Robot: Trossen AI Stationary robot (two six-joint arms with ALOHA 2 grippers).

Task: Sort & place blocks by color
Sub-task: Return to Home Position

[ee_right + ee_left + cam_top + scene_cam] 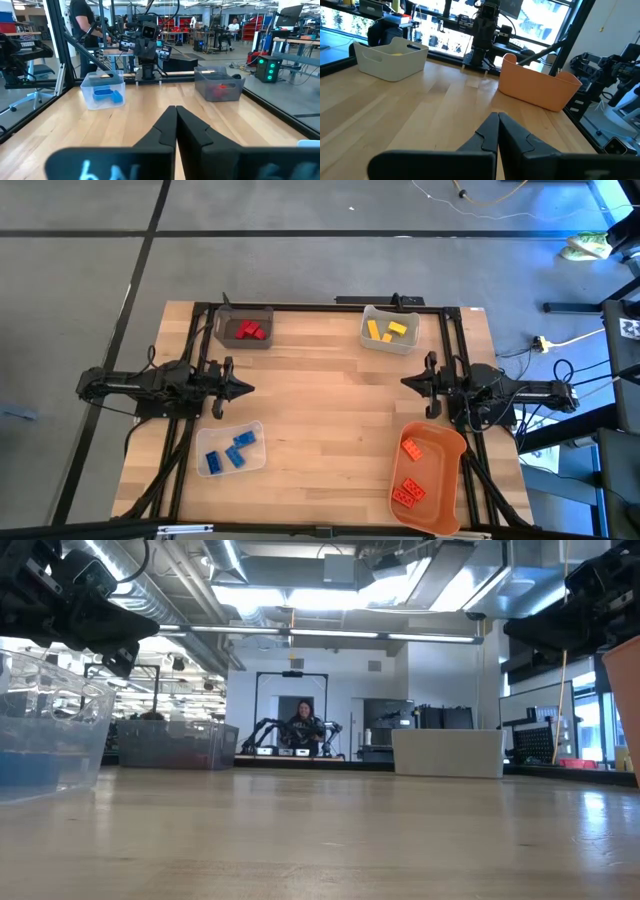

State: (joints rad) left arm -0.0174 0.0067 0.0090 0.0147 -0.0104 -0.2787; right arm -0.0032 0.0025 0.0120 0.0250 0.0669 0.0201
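We see flat, even overhead light on table (330, 380) in high view, shadows faint and soft; bright patch on floor (560, 205) at upper right. Low view: ceiling lights (300, 595) at top centre glare hard, left arm (70, 600) at upper left reads as silhouette, pale sheen across tabletop. Left wrist view: windows (535, 20) along top washed out by daylight. Right wrist view evenly lit

Blocks (248, 331) sit sorted by colour in four bins (456, 442); left claw (245, 389) and right claw (408, 382) point inward.

Overhead, low, opposed wrists; shared table (320, 400)
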